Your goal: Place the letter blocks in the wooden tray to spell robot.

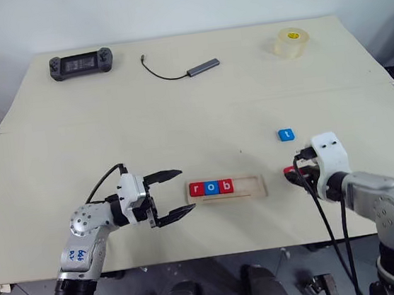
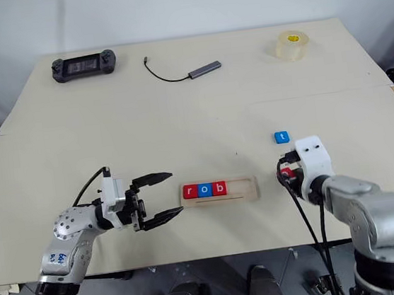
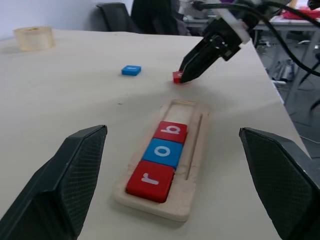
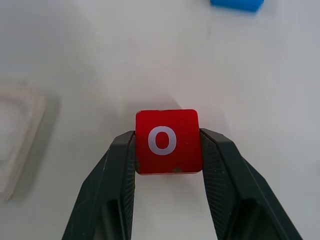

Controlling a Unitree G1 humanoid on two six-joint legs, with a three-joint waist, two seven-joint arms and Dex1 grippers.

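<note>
Five blocks counted. Three sit in the tray (image 1: pixel 257 187), filling its left part and reading r (image 1: pixel 196 189), o (image 1: pixel 211 187), b (image 1: pixel 225 185): red, blue, red. Tray's right part bare. Blue t (image 1: pixel 286 134) lies loose on the worktop (image 1: pixel 180 121), beyond the tray.

Right end effector (image 4: pixel 167 145) is clenched on a red o (image 4: pixel 168 141); in the head views this block is mostly hidden behind the wrist.

Left end effector (image 1: pixel 177 191) released, fingers spread wide, just left of the tray.

Far edge: one controller (image 1: pixel 80 63), one cable adapter (image 1: pixel 202 66), one tape roll (image 1: pixel 290 42); any writing illegible.
</note>
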